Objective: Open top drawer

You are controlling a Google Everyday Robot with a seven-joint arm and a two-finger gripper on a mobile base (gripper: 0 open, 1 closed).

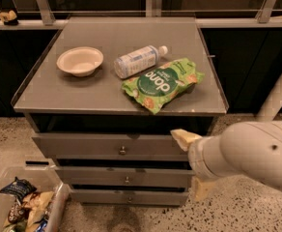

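The top drawer (83, 145) is the uppermost grey front under the cabinet top, shut, with a small round metal knob (122, 150) at its centre. Two more grey drawer fronts (97, 177) lie below it, also shut. My gripper (187, 163) comes in from the right on a thick pale arm (247, 151). It is open. Its upper finger (183, 137) is in front of the right part of the top drawer front, to the right of the knob. Its lower finger (201, 188) is down by the right end of the lower drawers.
On the cabinet top (49, 93) stand a beige bowl (80, 60), a lying plastic bottle (136, 61) and a green snack bag (162, 82). A clear bin of snack packs (22, 204) sits on the floor at lower left. A white post (278, 93) slants at right.
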